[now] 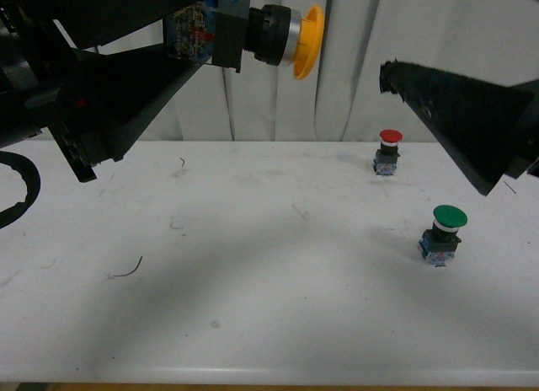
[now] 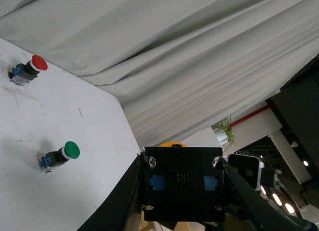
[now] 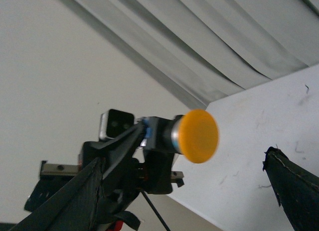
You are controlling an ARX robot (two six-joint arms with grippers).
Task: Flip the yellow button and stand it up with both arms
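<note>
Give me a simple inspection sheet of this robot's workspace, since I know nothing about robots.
Surface: white table, scuffed, with shadows from the arms.
Job's things: yellow button is held up in the air, lying sideways with its cap towards the right arm.
Clutter: red button and green button stand cap up on the table's right side, apart from each other; a thin wire scrap lies on the left.
Grippers: left gripper is shut on the yellow button's block; right gripper is open, empty and close to the cap.
Cables: black cable loops at the left edge.
Surroundings: pale curtain behind the table.
</note>
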